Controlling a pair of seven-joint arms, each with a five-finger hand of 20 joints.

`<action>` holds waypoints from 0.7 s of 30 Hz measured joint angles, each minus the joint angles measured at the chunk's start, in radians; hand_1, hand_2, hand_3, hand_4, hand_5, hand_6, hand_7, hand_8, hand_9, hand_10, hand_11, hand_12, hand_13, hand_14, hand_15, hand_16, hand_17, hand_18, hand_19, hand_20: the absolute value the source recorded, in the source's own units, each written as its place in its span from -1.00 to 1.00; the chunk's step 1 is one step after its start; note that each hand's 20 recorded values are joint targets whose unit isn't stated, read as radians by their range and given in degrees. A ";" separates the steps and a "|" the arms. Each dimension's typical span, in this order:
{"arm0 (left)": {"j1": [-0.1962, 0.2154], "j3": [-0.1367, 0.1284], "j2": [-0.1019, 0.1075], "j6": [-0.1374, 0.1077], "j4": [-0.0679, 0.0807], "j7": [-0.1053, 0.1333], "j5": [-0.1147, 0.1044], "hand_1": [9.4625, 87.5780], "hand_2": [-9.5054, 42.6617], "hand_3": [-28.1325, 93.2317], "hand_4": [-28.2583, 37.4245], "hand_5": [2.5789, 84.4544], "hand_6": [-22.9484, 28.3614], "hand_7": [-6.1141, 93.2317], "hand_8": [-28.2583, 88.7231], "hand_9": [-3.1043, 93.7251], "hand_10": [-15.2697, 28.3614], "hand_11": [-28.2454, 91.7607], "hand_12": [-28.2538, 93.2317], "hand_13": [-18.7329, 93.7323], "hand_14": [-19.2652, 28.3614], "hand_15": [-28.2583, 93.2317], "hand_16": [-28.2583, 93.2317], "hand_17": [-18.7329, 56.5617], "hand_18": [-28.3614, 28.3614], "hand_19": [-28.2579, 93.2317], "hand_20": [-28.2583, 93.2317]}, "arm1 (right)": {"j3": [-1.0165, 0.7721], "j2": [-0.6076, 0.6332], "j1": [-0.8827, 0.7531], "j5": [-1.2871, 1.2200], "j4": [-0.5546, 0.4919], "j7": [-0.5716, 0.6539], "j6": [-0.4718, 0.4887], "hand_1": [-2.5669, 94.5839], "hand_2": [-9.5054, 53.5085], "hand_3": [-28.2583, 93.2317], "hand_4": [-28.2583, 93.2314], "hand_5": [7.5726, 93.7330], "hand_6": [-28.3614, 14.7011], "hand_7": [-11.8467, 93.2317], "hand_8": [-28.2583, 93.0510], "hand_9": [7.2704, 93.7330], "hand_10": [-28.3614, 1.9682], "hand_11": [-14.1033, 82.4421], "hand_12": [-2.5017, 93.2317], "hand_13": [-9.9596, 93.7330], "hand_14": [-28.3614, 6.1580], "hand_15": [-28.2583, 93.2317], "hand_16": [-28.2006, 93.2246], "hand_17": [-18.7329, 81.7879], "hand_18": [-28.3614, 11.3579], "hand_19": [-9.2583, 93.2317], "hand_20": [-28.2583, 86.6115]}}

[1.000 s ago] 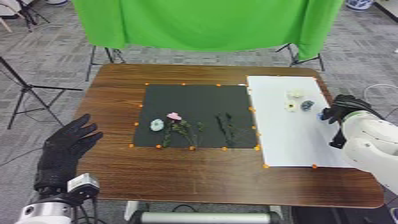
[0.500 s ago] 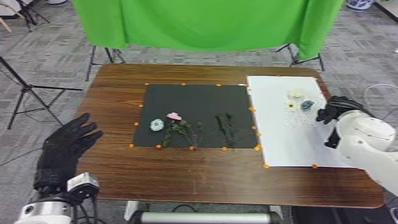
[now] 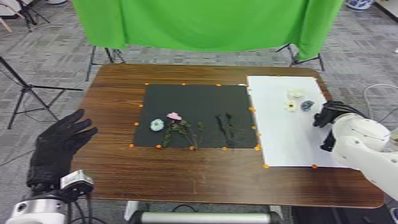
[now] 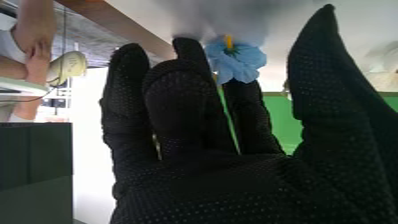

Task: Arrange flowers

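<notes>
My left hand (image 3: 59, 140) is held open past the table's left edge. On the right, my right hand (image 3: 332, 113) is low over the white sheet (image 3: 289, 142), beside a blue-grey flower (image 3: 307, 105). In the right wrist view, my right hand (image 4: 182, 112) has straight fingers, and a light blue flower (image 4: 236, 62) is at their tips, partly behind them. A cream flower (image 3: 296, 93) and a small pale yellow one (image 3: 290, 106) lie farther back on the sheet. On the black mat (image 3: 200, 95) are a pale blue flower (image 3: 157, 125), a pink flower (image 3: 174, 116) and green stems (image 3: 226, 129).
Orange markers line the edges of the mat and sheet on the brown table (image 3: 195, 175). A green cloth (image 3: 209, 25) hangs behind the table's far edge. A black stand (image 3: 28, 86) is on the floor at the left.
My right hand has moved left over the white sheet, and a small blue thing seen by its fingers earlier is now hidden in the head view. My left hand has shifted slightly left and away from the near edge.
</notes>
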State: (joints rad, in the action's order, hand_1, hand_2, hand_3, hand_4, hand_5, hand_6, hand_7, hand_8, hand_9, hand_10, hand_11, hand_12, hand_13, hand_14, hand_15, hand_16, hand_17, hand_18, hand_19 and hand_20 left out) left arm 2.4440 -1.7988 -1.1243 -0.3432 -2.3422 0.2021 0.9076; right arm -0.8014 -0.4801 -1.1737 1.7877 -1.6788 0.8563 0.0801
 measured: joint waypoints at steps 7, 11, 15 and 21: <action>0.004 -0.008 -0.002 0.005 0.000 0.003 -0.002 -0.60 -0.42 0.83 -0.75 -0.08 0.32 -0.56 -0.70 -0.19 0.59 -0.07 -0.40 -0.17 0.93 0.35 -0.72 -0.74 0.80 0.47 -0.53 | 0.135 0.016 0.084 0.027 0.019 -0.001 -0.109 -0.01 -0.96 0.78 -1.00 0.38 0.45 -0.20 -0.66 0.67 0.38 -0.40 -0.59 0.74 0.44 0.80 -0.31 0.15 -0.49 1.00 -0.34; 0.005 -0.007 -0.004 0.005 0.000 0.003 -0.003 -0.60 -0.43 0.83 -0.75 -0.07 0.32 -0.57 -0.69 -0.19 0.59 -0.07 -0.39 -0.17 0.93 0.35 -0.72 -0.74 0.80 0.47 -0.53 | 0.278 0.036 0.150 0.083 0.030 -0.002 -0.244 0.11 -1.00 0.75 -1.00 0.57 0.51 -0.18 -0.60 0.89 0.46 -0.49 -0.42 0.80 0.50 0.79 -0.29 0.18 -0.44 1.00 -0.35; 0.008 -0.007 -0.005 0.005 0.000 0.003 -0.004 -0.60 -0.42 0.83 -0.75 -0.07 0.32 -0.57 -0.69 -0.19 0.60 -0.07 -0.39 -0.17 0.93 0.35 -0.72 -0.74 0.80 0.47 -0.53 | 0.356 0.045 0.183 0.117 0.033 -0.002 -0.319 0.16 -1.00 0.76 -1.00 0.64 0.48 -0.21 -0.58 0.98 0.48 -0.47 -0.35 0.82 0.53 0.79 -0.28 0.19 -0.42 1.00 -0.36; 0.018 -0.008 -0.006 0.003 0.000 0.005 -0.006 -0.61 -0.42 0.83 -0.75 -0.07 0.32 -0.56 -0.70 -0.19 0.60 -0.06 -0.39 -0.17 0.93 0.35 -0.72 -0.74 0.80 0.47 -0.53 | 0.345 0.045 0.184 0.150 0.005 -0.001 -0.338 0.18 -1.00 0.77 -1.00 0.66 0.47 -0.23 -0.57 0.99 0.46 -0.47 -0.32 0.83 0.54 0.79 -0.28 0.20 -0.41 1.00 -0.36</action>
State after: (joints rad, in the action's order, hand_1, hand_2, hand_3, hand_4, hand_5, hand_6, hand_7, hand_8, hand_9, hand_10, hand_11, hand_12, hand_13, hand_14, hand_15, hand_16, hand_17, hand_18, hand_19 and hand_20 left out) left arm 2.4619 -1.8070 -1.1306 -0.3398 -2.3425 0.2072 0.9013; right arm -0.4565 -0.4349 -0.9899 1.9381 -1.6736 0.8549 -0.2582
